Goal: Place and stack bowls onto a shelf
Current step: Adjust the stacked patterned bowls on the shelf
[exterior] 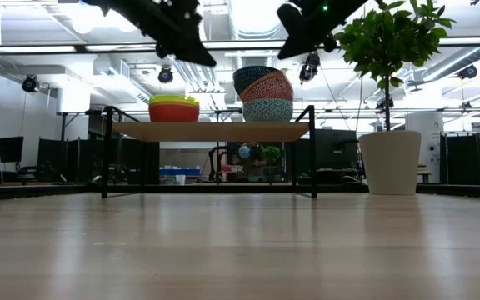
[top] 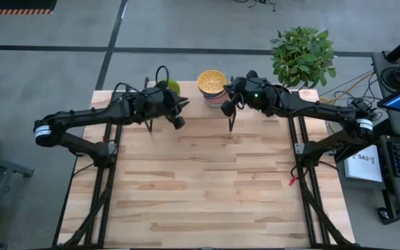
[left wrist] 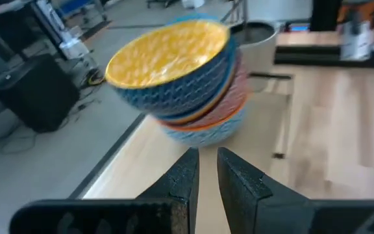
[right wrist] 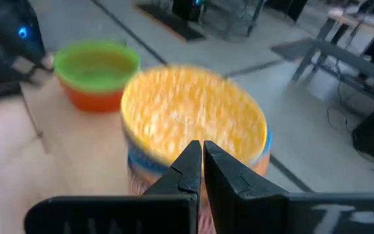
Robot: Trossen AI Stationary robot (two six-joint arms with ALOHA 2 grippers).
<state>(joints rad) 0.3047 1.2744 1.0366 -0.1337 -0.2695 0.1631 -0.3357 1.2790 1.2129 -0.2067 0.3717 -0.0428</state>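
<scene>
The shelf, a light board on thin black legs, stands at the table's far edge. On it are two stacks of bowls. The left stack is green on yellow on orange. The right stack has a blue patterned bowl with a gold inside nested crookedly on a red-orange bowl and a light blue one. My left gripper hovers above the shelf's left part, shut and empty, with a thin gap showing. My right gripper hovers shut above the right stack.
A potted plant in a pale pot stands at the table's far right corner, next to the shelf. The wooden tabletop stretches bare from the shelf toward the near edge. Desks and gear stand to the right of the table.
</scene>
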